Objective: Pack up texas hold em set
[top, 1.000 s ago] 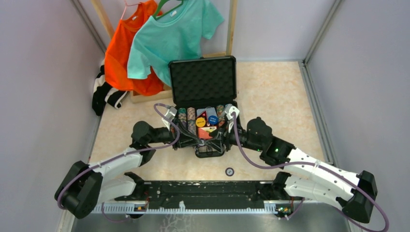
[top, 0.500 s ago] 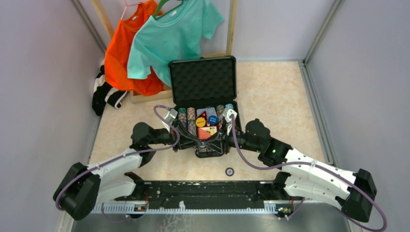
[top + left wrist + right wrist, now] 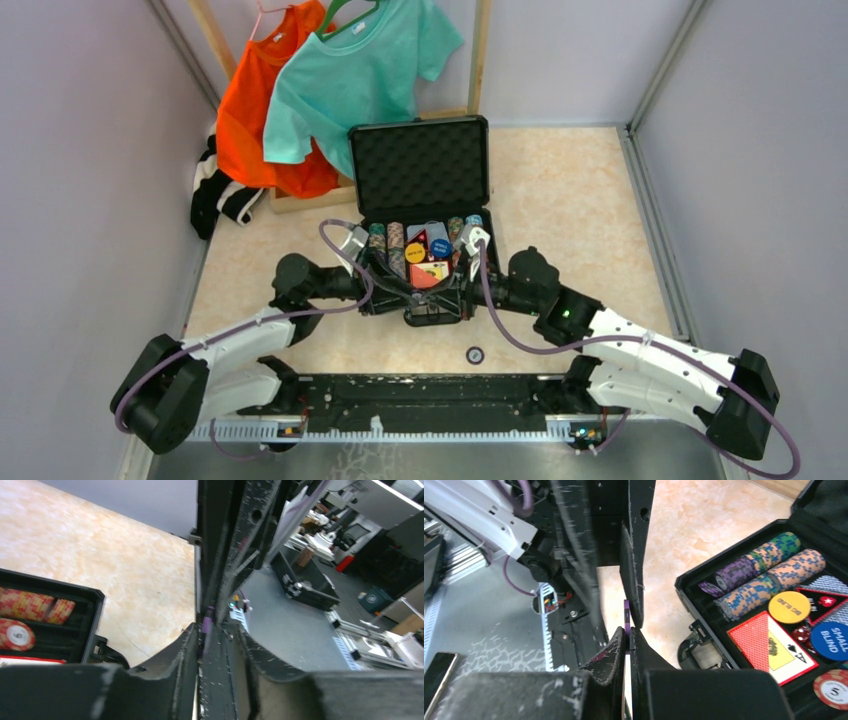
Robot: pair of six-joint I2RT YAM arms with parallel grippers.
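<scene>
My right hand (image 3: pixel 628 632) is clenched on one purple chip (image 3: pixel 626 612), left hand (image 3: pixel 214 630) facing it, fingers slightly apart. One open briefcase (image 3: pixel 420 165) sits just beyond both hands, one stray disc (image 3: pixel 474 354) on the table (image 3: pixel 570 200) in front of them.

Chips (image 3: pixel 385 245) lie in the briefcase (image 3: pixel 420 170), a lone disc (image 3: pixel 474 354) before it, shirts (image 3: pixel 350 80) behind.

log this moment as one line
right gripper: shut on purple chip | left gripper: open around it | briefcase: lid open | round piece: outside briefcase
</scene>
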